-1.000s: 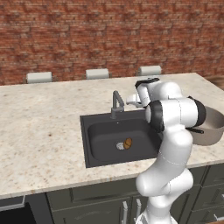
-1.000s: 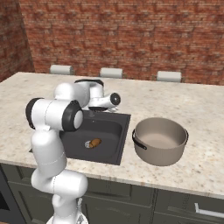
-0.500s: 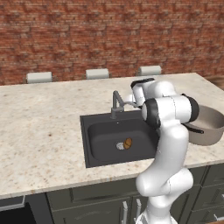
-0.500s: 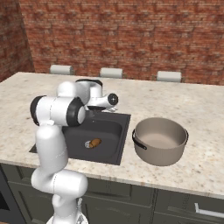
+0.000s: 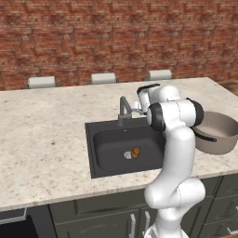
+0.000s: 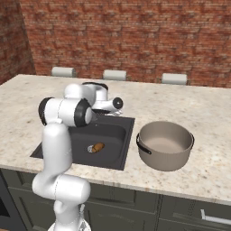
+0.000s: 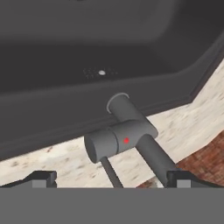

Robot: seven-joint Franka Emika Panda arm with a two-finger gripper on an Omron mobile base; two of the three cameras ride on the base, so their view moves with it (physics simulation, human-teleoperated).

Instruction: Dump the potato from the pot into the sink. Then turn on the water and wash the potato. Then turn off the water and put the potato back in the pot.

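Gripper (image 7: 111, 178) stood wide open, empty, straddling the faucet (image 7: 124, 139); potato (image 5: 135, 152) lay in the sink (image 5: 104, 144)

potato (image 5: 135, 152): orange-brown, against the dark basin floor
sink (image 5: 108, 145): matte black; silver drain (image 5: 127, 155) just beside the potato
faucet (image 7: 127, 139): dark grey with a small red dot on its body
pot (image 6: 165, 145): grey metal, paler inside, dark handle, near the counter's front edge
counter (image 5: 42, 121): beige stone speckled brown
wall (image 6: 135, 36): red-brown brick with pale mortar lines
cabinets (image 6: 135, 203): dark grey-green
end effector (image 7: 112, 179): dark finger tips
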